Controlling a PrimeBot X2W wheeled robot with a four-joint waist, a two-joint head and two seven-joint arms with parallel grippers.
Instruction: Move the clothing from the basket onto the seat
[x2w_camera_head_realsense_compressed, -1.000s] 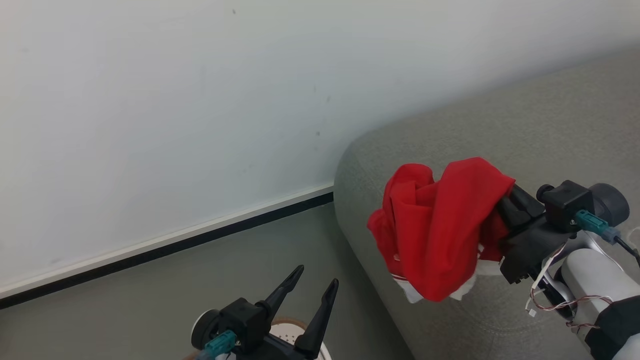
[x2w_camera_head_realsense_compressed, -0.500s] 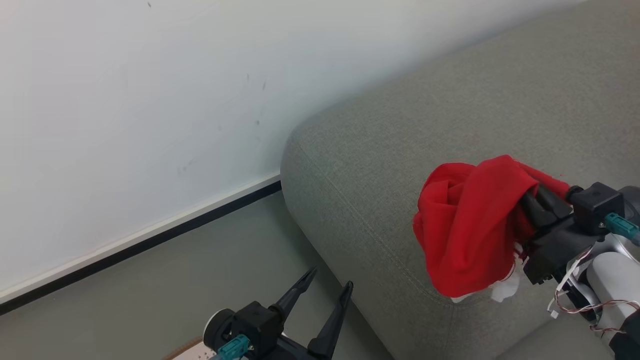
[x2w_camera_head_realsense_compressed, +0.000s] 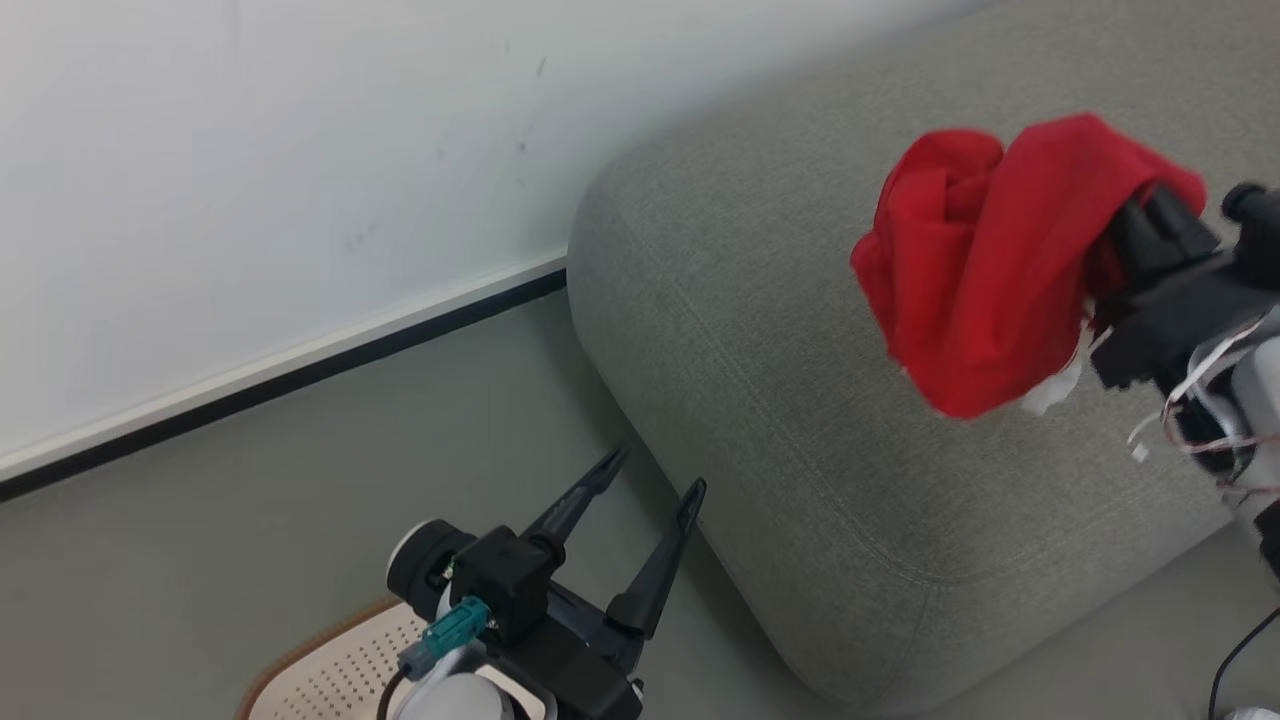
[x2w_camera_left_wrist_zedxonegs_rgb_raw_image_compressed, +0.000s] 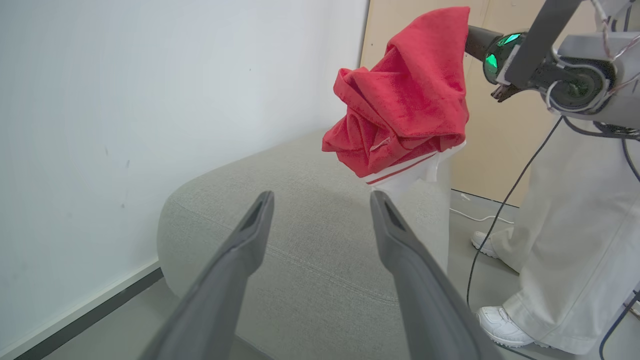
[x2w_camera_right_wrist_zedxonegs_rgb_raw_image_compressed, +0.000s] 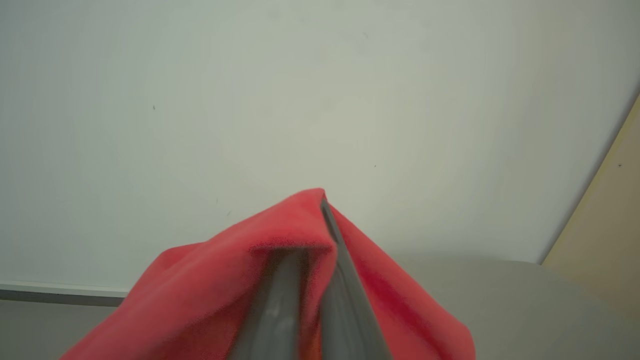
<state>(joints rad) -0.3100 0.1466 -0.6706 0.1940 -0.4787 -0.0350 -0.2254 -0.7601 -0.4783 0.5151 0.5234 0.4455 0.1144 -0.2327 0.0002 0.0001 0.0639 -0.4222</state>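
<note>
Above the seat (x2w_camera_head_realsense_compressed: 800, 400) near its edge, my right gripper (x2w_camera_right_wrist_zedxonegs_rgb_raw_image_compressed: 312, 235) clamped the clothing (x2w_camera_head_realsense_compressed: 980, 270), left gripper (x2w_camera_head_realsense_compressed: 656, 471) spread empty; releasing further inward seemed safest.

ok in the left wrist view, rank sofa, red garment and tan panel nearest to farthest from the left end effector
From the left end effector:
1. grey sofa, straight ahead, low
2. red garment, upper right, hanging above the sofa
3. tan panel, far right, behind the garment
</note>
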